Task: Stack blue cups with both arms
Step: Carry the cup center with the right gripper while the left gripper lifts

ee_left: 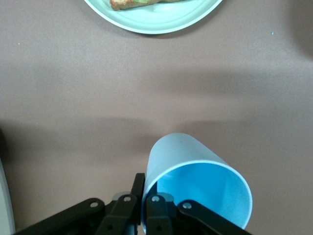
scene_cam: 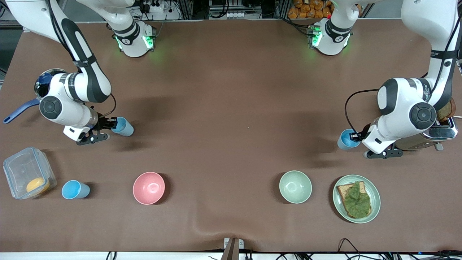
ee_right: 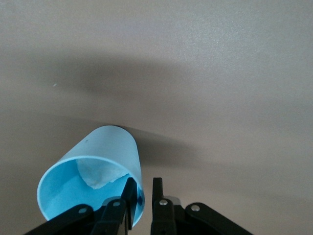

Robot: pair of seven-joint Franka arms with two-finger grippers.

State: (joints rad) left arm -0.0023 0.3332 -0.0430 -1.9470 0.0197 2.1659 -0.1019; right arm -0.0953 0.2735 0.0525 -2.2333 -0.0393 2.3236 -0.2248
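Three blue cups show. One blue cup [scene_cam: 124,127] stands toward the right arm's end of the table. My right gripper [scene_cam: 110,124] straddles its rim: in the right wrist view [ee_right: 143,193] one finger is inside this cup [ee_right: 98,171] and the other stands outside with a small gap to the wall. A second blue cup [scene_cam: 347,139] is held off the table toward the left arm's end. My left gripper [scene_cam: 356,137] is shut on its wall; in the left wrist view [ee_left: 145,196] the fingers pinch the rim of that cup [ee_left: 195,176]. A third blue cup [scene_cam: 75,189] stands free, nearer to the front camera.
A pink bowl [scene_cam: 148,187] and a pale green bowl [scene_cam: 295,186] stand near the front edge. A plate with toast and greens [scene_cam: 356,198] is beside the green bowl. A clear plastic box [scene_cam: 29,177], a blue-handled pan [scene_cam: 21,110] and a toaster [scene_cam: 438,133] sit at the table's ends.
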